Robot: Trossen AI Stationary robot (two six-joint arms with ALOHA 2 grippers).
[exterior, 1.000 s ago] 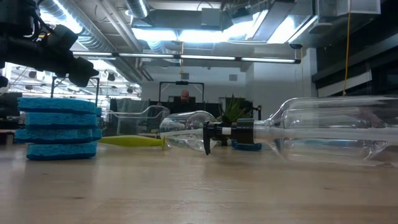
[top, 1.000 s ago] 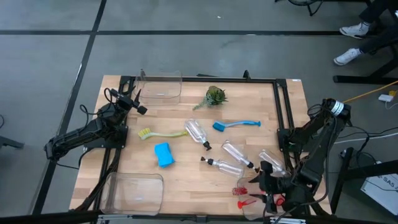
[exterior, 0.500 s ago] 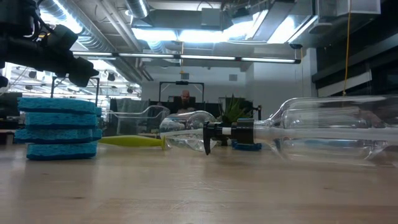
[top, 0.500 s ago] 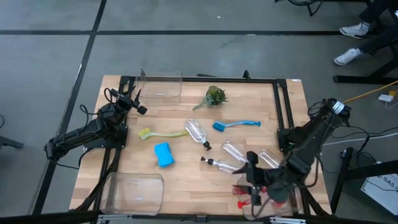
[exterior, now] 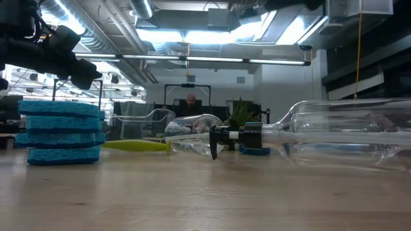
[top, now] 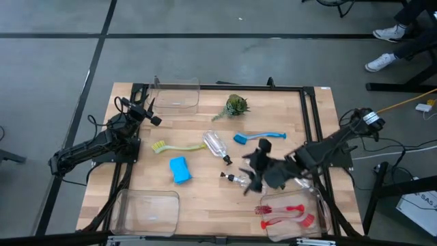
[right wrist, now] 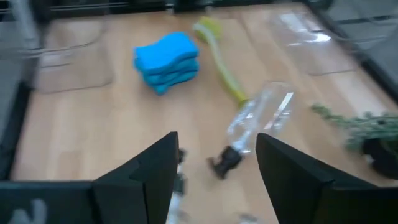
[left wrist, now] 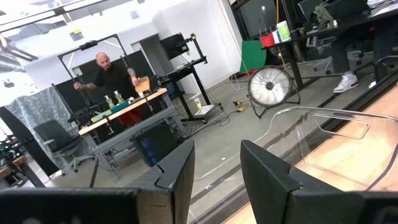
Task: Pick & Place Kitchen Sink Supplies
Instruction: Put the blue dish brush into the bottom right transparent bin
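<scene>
Right gripper (top: 254, 174), fingers parted and empty, above a small clear plastic pump bottle (top: 240, 180) lying mid-table (light, slippery, likely crushable; best grasped across its body); left gripper (left wrist: 216, 180) parted, idle.

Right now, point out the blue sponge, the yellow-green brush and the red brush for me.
blue sponge (top: 179, 169): high view, middle of its top face.
yellow-green brush (top: 179, 147): high view, midway along its handle.
red brush (top: 285, 209): high view, on its handle, inside the clear bin at the table's near right corner.
</scene>
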